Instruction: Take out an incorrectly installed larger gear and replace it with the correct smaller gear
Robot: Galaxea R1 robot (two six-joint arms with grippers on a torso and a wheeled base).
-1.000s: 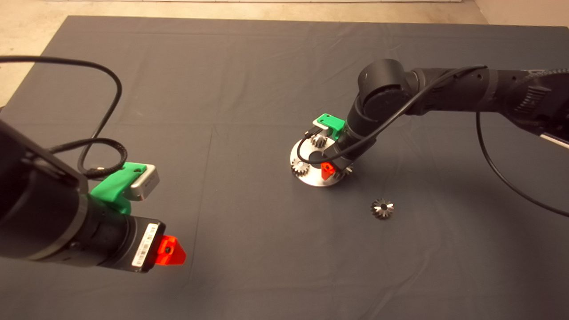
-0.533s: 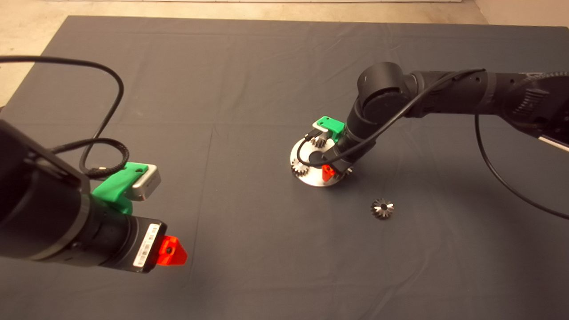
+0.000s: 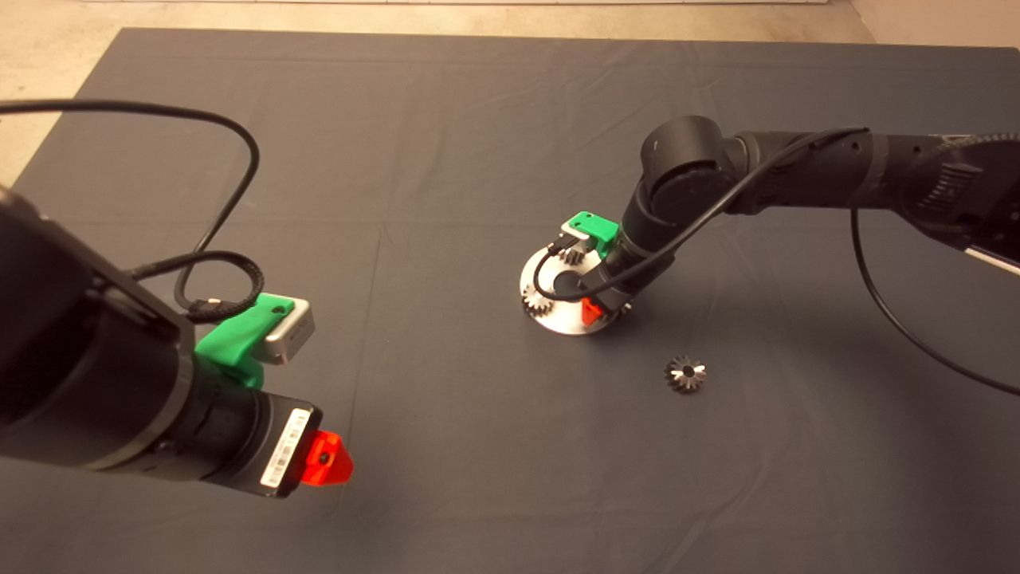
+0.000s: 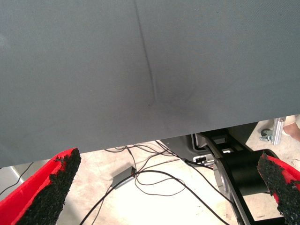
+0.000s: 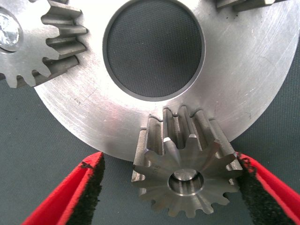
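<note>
- both arms are black, built of rounded cylindrical segments, with thin black cables looping loosely alongside.
- each wrist carries a bright green bracket holding a small silver-grey camera block.
- left end effector [image 3: 323, 469]: red triangular finger, white barcode label on the black housing.
- right end effector [image 5: 171, 187]: red fingers faced with rough black pads.

Right gripper [image 3: 591, 309] and arm hide larger gear in head view; only one red finger tip peeks out. Steel disc [image 3: 558, 317] partly covered by same arm, far rim unseen. Right wrist view: disc [image 5: 262, 70] cut by frame edges; one small silver gear [image 5: 35, 44] cropped at edge, second small gear [image 5: 246, 3] only sliver of teeth. Larger gear [image 5: 187, 164]: lowest teeth run close to frame edge. Left gripper [image 3: 323, 466]: red finger plainly visible beyond wrist in head view.
</note>
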